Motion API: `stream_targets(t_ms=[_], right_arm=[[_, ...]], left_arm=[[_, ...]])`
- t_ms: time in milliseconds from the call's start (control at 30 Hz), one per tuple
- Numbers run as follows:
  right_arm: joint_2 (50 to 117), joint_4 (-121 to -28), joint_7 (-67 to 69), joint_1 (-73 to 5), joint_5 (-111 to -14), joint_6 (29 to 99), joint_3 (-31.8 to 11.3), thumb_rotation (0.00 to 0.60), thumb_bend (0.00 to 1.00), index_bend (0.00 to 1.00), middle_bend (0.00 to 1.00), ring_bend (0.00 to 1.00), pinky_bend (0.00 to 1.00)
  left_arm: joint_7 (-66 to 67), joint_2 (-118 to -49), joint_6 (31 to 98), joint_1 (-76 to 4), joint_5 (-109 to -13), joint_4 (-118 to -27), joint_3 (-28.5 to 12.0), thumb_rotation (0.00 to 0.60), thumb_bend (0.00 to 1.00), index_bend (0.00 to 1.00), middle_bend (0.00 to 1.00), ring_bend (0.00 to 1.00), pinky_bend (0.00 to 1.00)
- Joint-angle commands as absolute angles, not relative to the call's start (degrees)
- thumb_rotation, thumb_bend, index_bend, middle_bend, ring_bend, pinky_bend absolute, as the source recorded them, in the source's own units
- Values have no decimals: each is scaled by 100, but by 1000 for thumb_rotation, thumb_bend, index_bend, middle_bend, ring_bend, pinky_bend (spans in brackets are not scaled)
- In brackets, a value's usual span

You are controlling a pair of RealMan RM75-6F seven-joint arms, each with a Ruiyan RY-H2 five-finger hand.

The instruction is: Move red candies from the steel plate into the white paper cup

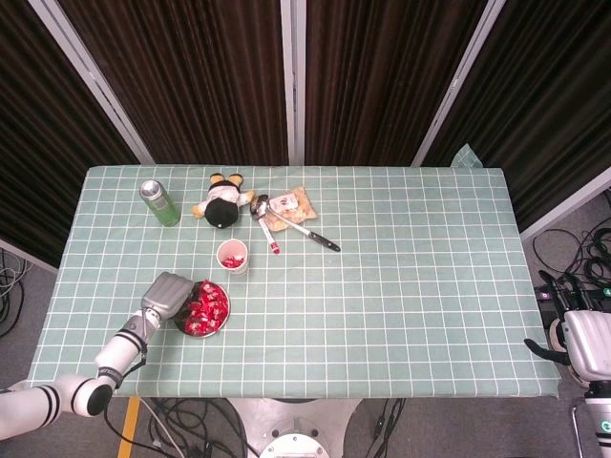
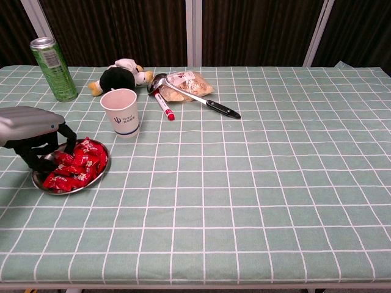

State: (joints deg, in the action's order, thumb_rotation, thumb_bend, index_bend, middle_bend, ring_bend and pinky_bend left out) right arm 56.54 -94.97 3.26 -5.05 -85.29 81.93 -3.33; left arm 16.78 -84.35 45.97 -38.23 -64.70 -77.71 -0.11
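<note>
The steel plate (image 1: 219,325) (image 2: 93,182) lies near the table's front left and holds a heap of red candies (image 1: 204,307) (image 2: 78,167). The white paper cup (image 1: 232,256) (image 2: 121,112) stands just behind it, with a few red candies showing inside from above. My left hand (image 1: 167,295) (image 2: 34,130) hangs over the plate's left side, its dark fingers (image 2: 38,160) curled down into the heap. The pile hides whether they grip a candy. My right hand (image 1: 581,343) hangs off the table's right end, far from everything.
Behind the cup lie a red-capped marker (image 2: 164,105), a long spoon (image 2: 195,97) across a snack bag (image 2: 190,82), and a plush toy (image 2: 119,75). A green can (image 2: 54,61) stands at the back left. The checked cloth (image 2: 256,183) covers the table.
</note>
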Motion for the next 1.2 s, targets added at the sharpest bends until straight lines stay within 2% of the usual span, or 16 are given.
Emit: stream_targets(t_ms=[33, 533, 967, 1200], right_arm=[[5655, -9497, 327, -506, -8526, 8192, -333, 600, 16, 56, 267, 48, 270], [5646, -9527, 305, -509, -8539, 8206, -334, 600, 16, 56, 267, 47, 272], [5644, -9519, 338, -494, -8563, 8243, -330, 600, 17, 56, 268, 48, 274], [5636, -9516, 347, -492, -8571, 8249, -328, 600, 16, 56, 268, 48, 275]], left_arm=[[1556, -8435, 4585, -3802, -6507, -7773, -31, 600, 348, 609, 987, 935, 1000], [757, -8391, 4595, -3678, -6888, -7769, -89, 600, 511, 682, 1000, 944, 1000], [50, -8157, 4907, -3500, -7234, -7955, -206, 600, 575, 738, 1000, 949, 1000], [-229, -7848, 5127, -3511, -7281, -8168, -490, 600, 575, 738, 1000, 949, 1000]])
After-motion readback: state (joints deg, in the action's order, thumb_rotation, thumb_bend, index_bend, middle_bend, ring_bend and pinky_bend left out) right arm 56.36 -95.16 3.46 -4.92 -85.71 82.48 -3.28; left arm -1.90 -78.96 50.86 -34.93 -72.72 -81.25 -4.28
